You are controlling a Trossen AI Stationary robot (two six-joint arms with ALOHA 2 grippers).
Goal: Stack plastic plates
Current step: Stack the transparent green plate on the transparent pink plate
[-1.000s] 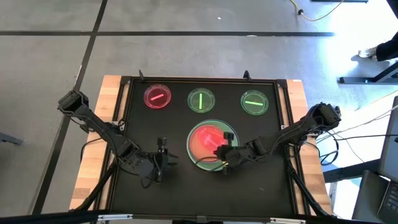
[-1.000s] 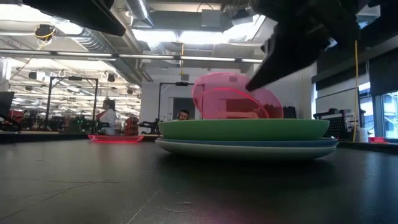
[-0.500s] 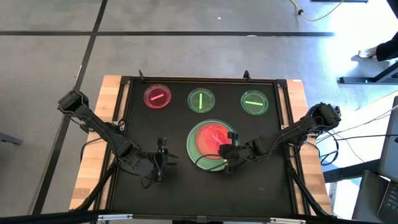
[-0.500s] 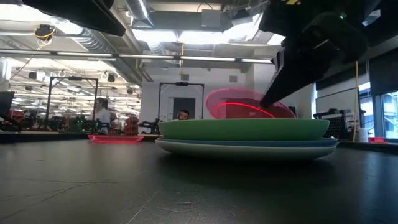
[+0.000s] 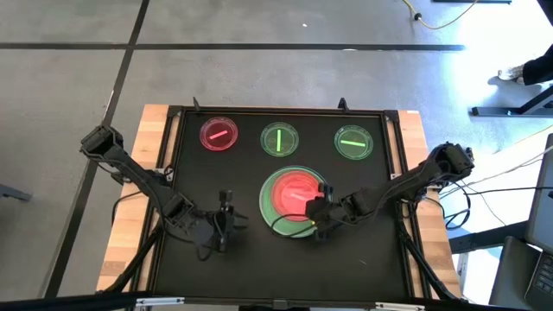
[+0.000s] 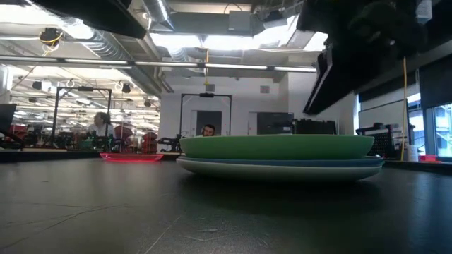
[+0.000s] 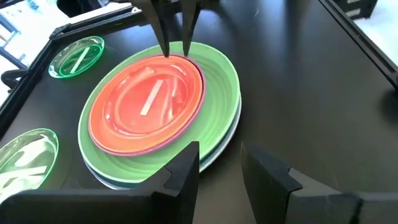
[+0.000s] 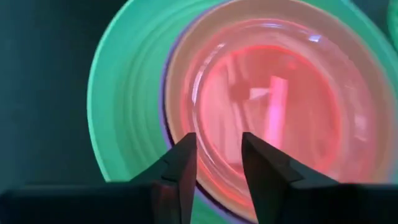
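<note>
Near the table's middle stands a stack of plastic plates: a pale plate [image 6: 282, 168] at the bottom, a blue plate and a green plate [image 7: 221, 81] on it, then a magenta plate [image 7: 155, 148]. A translucent red dish [image 7: 146, 102] lies flat on top. My right gripper [image 8: 217, 149] hovers open over the dish's near-right rim, fingers pointing down, tips just above it. My left gripper [image 7: 221, 168] waits open to the left of the stack, holding nothing. Three small dishes rest flat along the far side: red [image 5: 219, 135], green [image 5: 280, 139] and green [image 5: 353, 142].
A raised black frame [image 5: 173, 173] borders the dark mat on all sides. The mat to the right of the stack and along the near edge is bare. People and equipment show in the room beyond the table in the low view.
My right gripper has opened and let go of the red dish and come down a little. The dish was tipped up, its far edge on the magenta plate. It has dropped flat onto the stack, below the green plate's rim in the low view.
</note>
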